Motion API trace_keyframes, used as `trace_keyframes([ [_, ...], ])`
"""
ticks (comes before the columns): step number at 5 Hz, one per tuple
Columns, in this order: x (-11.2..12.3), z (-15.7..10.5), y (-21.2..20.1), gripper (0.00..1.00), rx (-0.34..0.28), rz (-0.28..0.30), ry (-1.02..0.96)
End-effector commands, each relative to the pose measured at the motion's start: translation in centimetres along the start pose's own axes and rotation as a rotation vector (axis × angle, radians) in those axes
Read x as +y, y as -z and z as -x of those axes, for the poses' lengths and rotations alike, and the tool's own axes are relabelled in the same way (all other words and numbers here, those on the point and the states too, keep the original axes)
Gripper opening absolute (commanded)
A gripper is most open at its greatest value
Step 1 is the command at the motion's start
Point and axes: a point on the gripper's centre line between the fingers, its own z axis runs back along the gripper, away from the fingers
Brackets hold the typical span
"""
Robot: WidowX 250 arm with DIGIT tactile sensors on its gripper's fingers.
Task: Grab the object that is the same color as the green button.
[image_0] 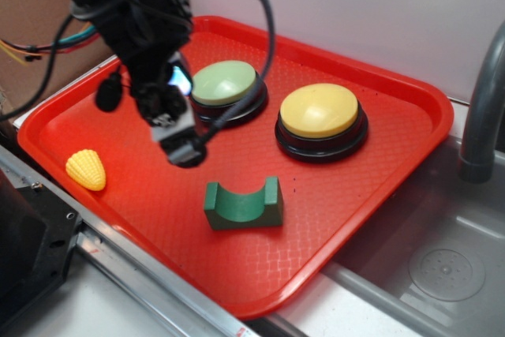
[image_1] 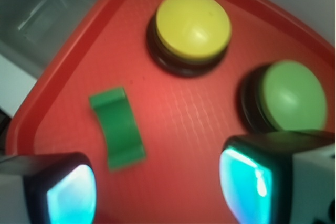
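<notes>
The object, a dark green arch block (image_0: 243, 203), lies on the red tray (image_0: 331, 219) near its front middle; the wrist view shows it (image_1: 117, 128) ahead of the jaws, left of centre. The green button (image_0: 225, 84) sits at the tray's back, beside a yellow button (image_0: 319, 112). My gripper (image_0: 175, 128) hovers over the tray left of the block and in front of the green button, not touching either. The wrist view has the gripper (image_1: 157, 192) open, bare red tray between its two glowing cyan pads (image_1: 71, 198).
A yellow toy corn (image_0: 87, 170) lies at the tray's left front. A steel sink basin (image_0: 446, 270) and grey faucet pipe (image_0: 481, 108) are to the right. A metal rail (image_0: 118, 266) runs along the tray's front edge.
</notes>
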Motion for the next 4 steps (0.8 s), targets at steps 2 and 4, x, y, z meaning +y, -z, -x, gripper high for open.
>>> trace_keyframes([
  [2, -1.8, -1.0, 7.5, 1.00, 0.077, 0.086, 0.141],
  [4, -2.6, -1.0, 8.6, 0.57, 0.091, 0.103, 0.191],
])
